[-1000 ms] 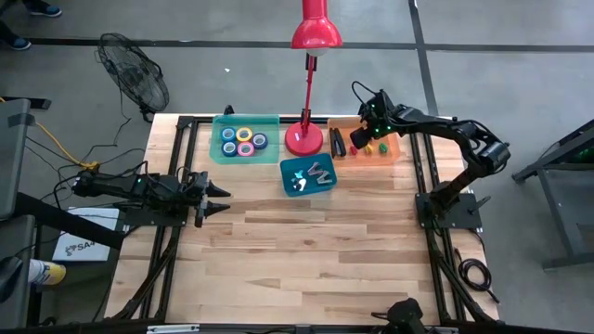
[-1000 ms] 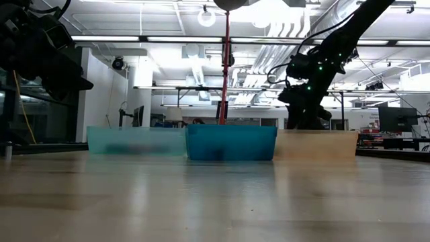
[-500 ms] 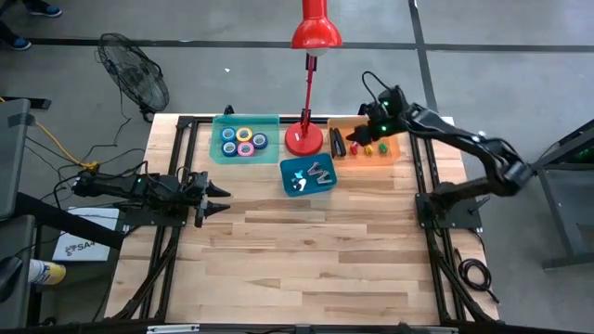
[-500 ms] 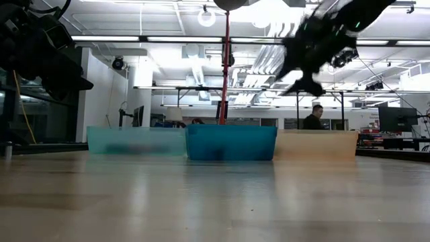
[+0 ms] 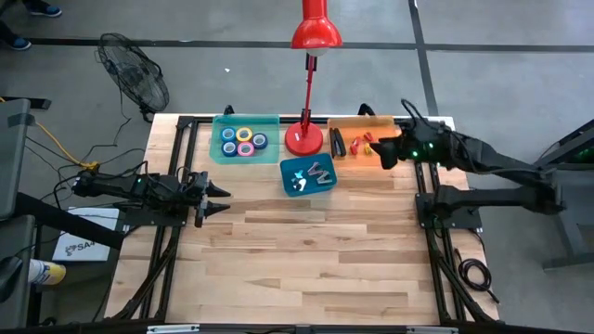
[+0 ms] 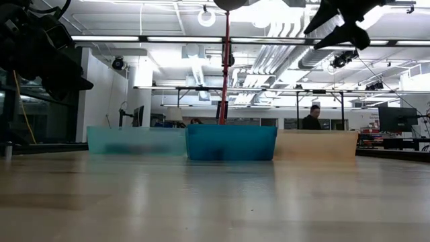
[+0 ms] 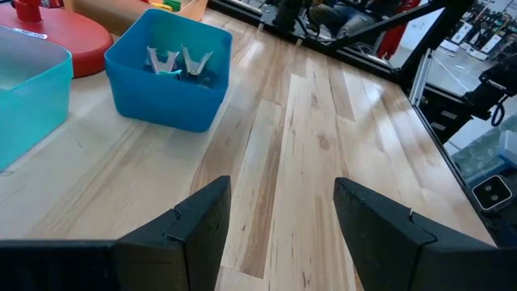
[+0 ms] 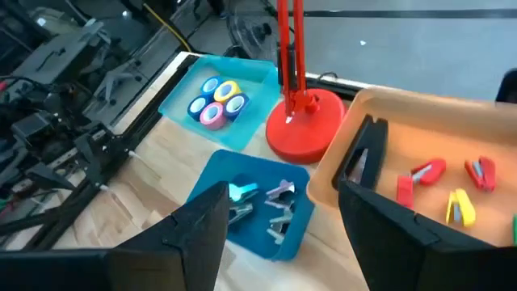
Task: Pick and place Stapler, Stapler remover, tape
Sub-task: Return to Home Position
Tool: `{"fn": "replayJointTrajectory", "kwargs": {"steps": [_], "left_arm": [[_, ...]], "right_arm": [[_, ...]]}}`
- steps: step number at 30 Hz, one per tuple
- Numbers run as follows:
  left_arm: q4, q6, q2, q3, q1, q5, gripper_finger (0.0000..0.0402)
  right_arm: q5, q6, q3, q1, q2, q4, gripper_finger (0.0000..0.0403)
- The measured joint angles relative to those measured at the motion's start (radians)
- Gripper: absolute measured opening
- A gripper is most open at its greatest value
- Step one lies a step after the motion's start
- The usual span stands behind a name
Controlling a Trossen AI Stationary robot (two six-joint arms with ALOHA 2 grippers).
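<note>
The right gripper hangs over the right-hand end of the orange bin, and the low view shows it well above the row of bins. Its fingers stand apart with nothing between them. The right arm reaches back from it, raised high above the table, past its right edge.

In the orange bin lie a black stapler, a red stapler, a yellow stapler and a second red one near the far wall. None of them touches the gripper. Just beside the bin, on its left, stands the round base of a red desk lamp. The lamp's pole rises to a red shade at the top of the high view.

In front of the lamp base sits a blue bin holding several staple removers, their jaws pointing up. To the left of the lamp is a pale teal bin with the tape rolls lying flat inside, close together. Blue, yellow and pink rings can be made out.

The left gripper waits low over the left side of the wooden table, well apart from all three bins. Its fingers are spread and empty, and its arm stretches back over the left edge.

Beyond the table a floor fan stands on the grey floor. In the low view a person shows far off behind the bins.
</note>
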Motion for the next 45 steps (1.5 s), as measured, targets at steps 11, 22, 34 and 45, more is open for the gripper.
{"fn": "replayJointTrajectory", "kwargs": {"steps": [11,22,34,45], "left_arm": [[0.000,0.000,0.000,0.000,0.000,0.000,0.0217],[0.000,0.000,0.000,0.000,0.000,0.000,0.0217],[0.000,0.000,0.000,0.000,0.000,0.000,0.0217],[0.000,0.000,0.000,0.000,0.000,0.000,0.0217]], "right_arm": [[0.248,0.060,-0.187,0.332,0.014,0.349,0.0225],[0.103,-0.057,-0.653,0.338,-0.234,1.112,0.0225],[0.069,-0.146,-0.846,0.339,-0.528,1.182,0.0225],[-0.079,-0.207,-0.869,0.338,-0.710,1.040,0.0225]]}}
